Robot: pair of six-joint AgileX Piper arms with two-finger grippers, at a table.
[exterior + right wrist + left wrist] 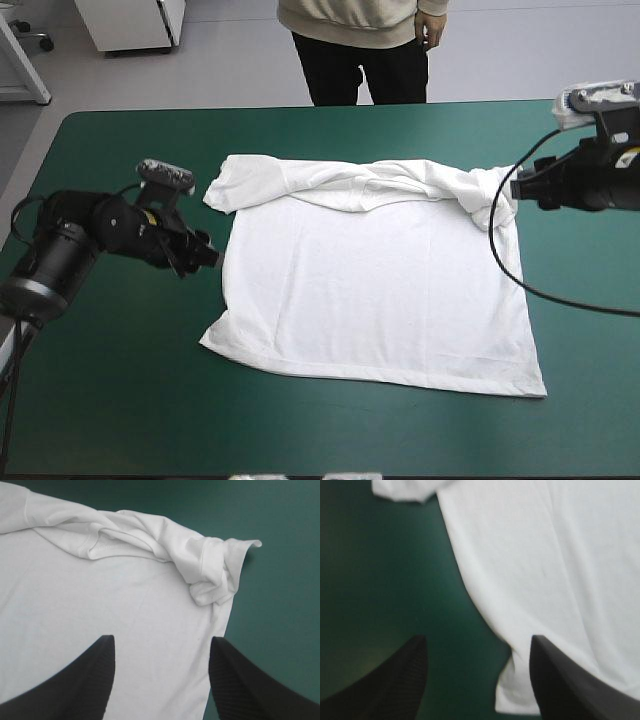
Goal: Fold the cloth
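The white T-shirt lies spread on the teal-green cover, its body flat and its far part bunched, with the collar and sleeves rumpled. My left gripper hovers open just off the shirt's left edge; in its own view the gripper has the shirt's side edge ahead of it and running in toward the gap between its fingers. My right gripper stands open at the crumpled right sleeve. Seen from the right wrist, that gripper is over the shirt's body.
Bare teal-green cover surrounds the shirt on the left, front and right. A person stands beyond the table's far edge, hands off the table.
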